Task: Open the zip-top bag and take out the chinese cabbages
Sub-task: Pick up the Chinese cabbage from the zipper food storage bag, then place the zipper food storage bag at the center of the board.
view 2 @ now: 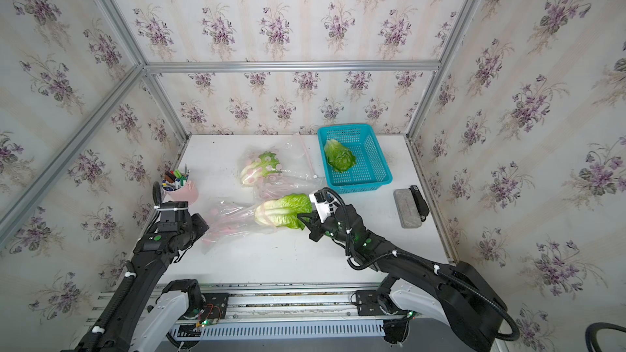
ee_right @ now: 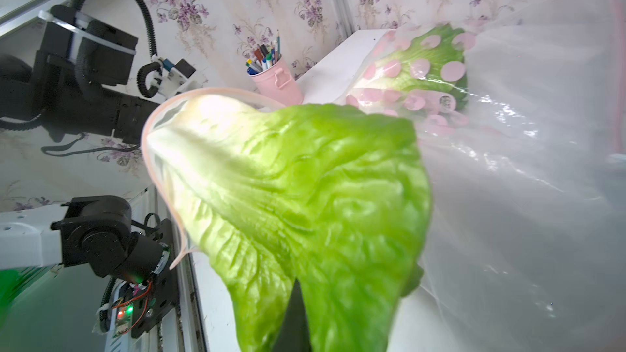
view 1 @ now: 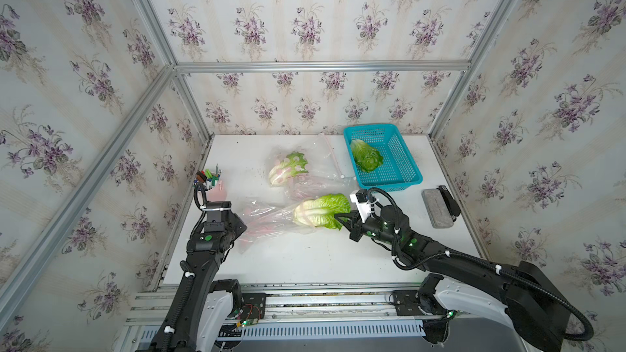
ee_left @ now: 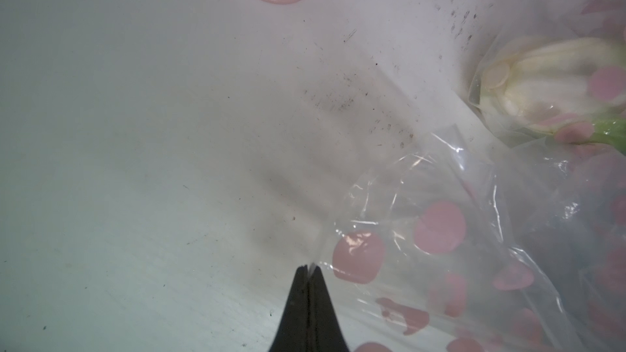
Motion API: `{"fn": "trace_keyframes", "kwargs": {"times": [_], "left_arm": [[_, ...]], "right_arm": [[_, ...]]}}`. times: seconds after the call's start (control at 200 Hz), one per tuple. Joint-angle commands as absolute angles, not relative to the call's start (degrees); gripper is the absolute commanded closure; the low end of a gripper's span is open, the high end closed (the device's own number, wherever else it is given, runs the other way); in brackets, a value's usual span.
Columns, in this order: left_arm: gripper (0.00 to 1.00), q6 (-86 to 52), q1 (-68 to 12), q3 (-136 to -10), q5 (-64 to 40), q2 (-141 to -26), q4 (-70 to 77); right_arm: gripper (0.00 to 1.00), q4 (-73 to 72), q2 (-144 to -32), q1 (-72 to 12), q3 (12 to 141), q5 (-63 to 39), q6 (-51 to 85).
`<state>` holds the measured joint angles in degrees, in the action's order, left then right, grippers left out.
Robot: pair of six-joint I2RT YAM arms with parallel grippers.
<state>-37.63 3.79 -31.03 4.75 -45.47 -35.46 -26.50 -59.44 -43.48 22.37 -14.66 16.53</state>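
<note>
While the left gripper (ee_left: 309,270) pinches tight on a corner of the near zip-top bag (view 1: 264,220), the right gripper (view 1: 341,220) is clamped on the green leaf tip of a cabbage (view 1: 318,211) that sticks halfway out of the bag's mouth (pale base inside the pink rim). A second cabbage (view 1: 288,168) lies in a farther bag (view 1: 321,157); a third cabbage (view 1: 366,158) sits in the teal basket (view 1: 404,164).
</note>
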Motion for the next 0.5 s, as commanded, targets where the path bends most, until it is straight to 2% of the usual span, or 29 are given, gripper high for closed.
{"fn": "trace_keyframes", "kwargs": {"times": [0.0, 0.205, 0.395, 0.435, 0.495], "left_arm": [[1.00, -37.85, 4.50, -30.83, 11.68, -44.85, -37.38], [1.00, -38.10, 4.81, -30.57, 11.78, -44.79, -37.61], [0.99, -37.84, 4.88, -30.74, 11.12, -45.09, -37.64], [0.92, -37.82, 4.84, -30.76, 11.03, -45.08, -37.68], [0.68, -37.74, 4.86, -30.96, 10.54, -44.97, -37.66]], "right_arm": [[1.00, -21.08, -56.26, -40.70, 22.10, -8.03, 15.73], [1.00, -19.36, -50.03, -37.03, 21.98, -5.21, 17.47], [1.00, -18.13, -48.90, -35.48, 26.33, 0.44, 18.78], [1.00, -17.83, -49.35, -34.82, 27.89, 1.42, 19.19], [1.00, -17.24, -50.69, -33.69, 30.57, 3.45, 19.84]]}}
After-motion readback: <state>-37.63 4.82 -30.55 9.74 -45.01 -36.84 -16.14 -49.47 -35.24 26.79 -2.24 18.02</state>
